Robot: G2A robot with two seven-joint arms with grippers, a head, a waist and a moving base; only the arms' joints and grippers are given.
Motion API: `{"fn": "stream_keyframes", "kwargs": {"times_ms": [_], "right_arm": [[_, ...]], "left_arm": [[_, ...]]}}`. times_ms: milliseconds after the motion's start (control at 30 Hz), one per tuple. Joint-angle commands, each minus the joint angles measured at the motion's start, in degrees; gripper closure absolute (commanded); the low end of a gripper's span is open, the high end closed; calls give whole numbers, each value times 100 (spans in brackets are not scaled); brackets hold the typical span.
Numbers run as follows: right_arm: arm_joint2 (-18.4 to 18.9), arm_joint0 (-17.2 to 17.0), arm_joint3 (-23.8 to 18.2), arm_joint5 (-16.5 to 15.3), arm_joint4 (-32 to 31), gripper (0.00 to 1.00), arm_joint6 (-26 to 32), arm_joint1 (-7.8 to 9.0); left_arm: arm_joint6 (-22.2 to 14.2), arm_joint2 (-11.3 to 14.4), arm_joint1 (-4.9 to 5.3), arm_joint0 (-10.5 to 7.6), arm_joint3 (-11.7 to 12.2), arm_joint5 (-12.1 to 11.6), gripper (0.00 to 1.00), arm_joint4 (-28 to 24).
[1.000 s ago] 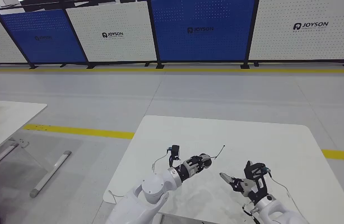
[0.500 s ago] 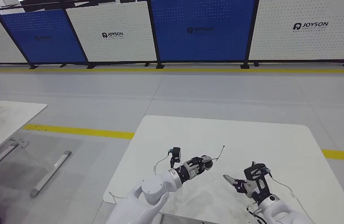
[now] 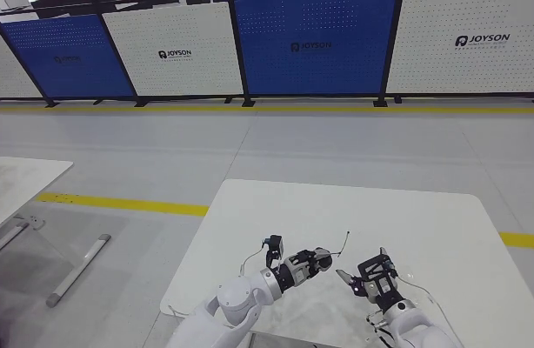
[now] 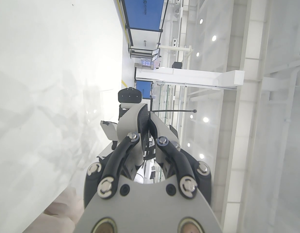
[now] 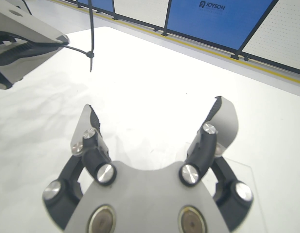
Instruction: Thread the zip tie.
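Table: white, with both grippers over its near half.

Left gripper: fingers pinched tight on one end of the zip tie.

Right gripper: fingers spread wide with nothing between them. It sits just right of the left gripper and slightly nearer.

Zip tie: black, thin, held off the table. Its long axis runs from the left fingertips toward the far right, with the head at the free end. In the right wrist view a second strand crosses at the head, and a short tip pokes past it.
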Motion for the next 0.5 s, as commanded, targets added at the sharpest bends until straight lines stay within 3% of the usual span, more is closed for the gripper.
{"fn": "stream_keyframes", "kwargs": {"times_ms": [0,200,467], "right_arm": [[-12,-7,15,10,98,0,-94,-9],[-71,87,262,-17,578,0,-439,-57],[-84,96,276,-16,616,0,-441,-62]], "left_arm": [[36,18,-3,4,-5,-8,100,9],[27,196,-14,2,-55,-88,100,101],[32,202,-15,1,-55,-91,100,103]]}}
